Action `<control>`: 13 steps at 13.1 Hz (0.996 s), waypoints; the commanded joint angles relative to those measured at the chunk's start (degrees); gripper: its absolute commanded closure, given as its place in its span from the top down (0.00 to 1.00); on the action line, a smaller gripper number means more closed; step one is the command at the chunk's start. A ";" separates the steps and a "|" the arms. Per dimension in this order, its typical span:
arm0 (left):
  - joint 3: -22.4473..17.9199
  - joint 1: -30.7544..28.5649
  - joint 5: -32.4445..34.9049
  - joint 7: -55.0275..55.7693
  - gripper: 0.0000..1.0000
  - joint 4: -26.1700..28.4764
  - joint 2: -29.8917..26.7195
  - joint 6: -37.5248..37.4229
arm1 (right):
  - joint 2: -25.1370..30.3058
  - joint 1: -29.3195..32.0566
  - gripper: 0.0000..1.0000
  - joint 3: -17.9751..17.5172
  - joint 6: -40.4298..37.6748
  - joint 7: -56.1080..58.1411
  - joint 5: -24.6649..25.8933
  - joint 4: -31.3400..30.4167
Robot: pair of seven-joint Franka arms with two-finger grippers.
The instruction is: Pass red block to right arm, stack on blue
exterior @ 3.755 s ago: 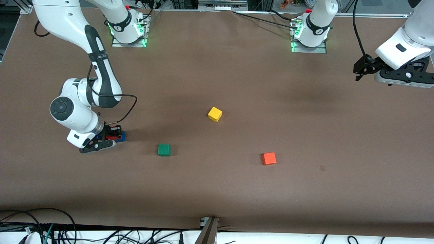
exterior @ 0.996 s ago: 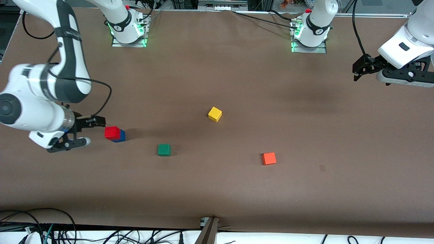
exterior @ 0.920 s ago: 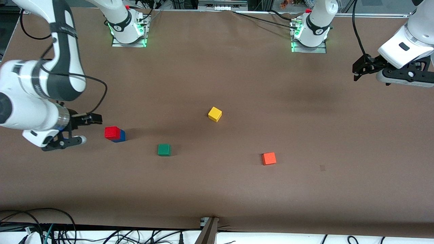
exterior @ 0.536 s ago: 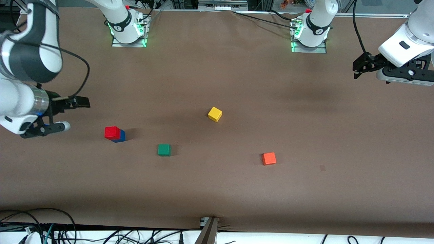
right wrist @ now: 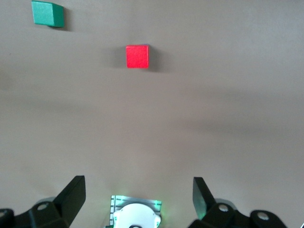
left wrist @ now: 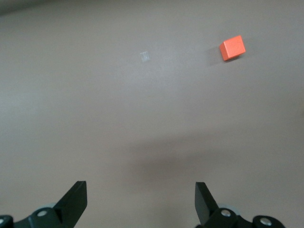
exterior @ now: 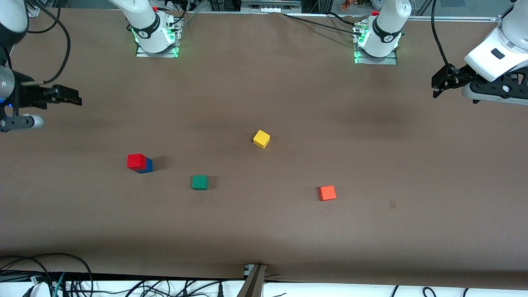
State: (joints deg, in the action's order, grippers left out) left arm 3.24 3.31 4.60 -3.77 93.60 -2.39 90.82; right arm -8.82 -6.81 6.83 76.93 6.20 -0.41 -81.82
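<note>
The red block [exterior: 136,161] is seen on the blue [exterior: 147,166] at the frame's middle left, so both opened, empty grippers, right gripper [exterior: 49,108] at the upper left and left gripper [exterior: 439,83] at the upper right, are best kept away from the stack.

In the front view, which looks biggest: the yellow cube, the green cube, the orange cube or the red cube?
No clear ranking: the yellow cube, green cube, orange cube and red cube all look about alike in size.

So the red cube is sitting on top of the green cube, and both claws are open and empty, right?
Not quite: the red block sits on the blue cube, as the front view shows. The green cube lies alone. The left gripper and right gripper are indeed open and empty.
</note>
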 commanded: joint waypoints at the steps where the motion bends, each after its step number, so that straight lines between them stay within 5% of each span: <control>1: -0.08 0.30 -0.65 0.34 1.00 -4.12 2.74 -2.13 | 6.70 2.58 1.00 -4.45 1.02 -3.47 1.20 -8.59; 5: -0.08 0.30 -0.65 0.34 1.00 -5.18 3.62 -2.22 | 11.18 3.91 1.00 -4.81 1.11 -3.12 3.21 -9.15; 13: -0.08 0.30 -0.73 0.34 1.00 -5.18 3.54 -2.40 | 11.29 4.17 1.00 -3.67 0.94 -3.48 2.78 -8.36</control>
State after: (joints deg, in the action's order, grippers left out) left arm 3.24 3.37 4.60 -3.73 90.46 0.24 89.88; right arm 1.84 -3.43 3.47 78.07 3.32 2.19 -89.40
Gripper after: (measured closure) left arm 0.000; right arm 0.000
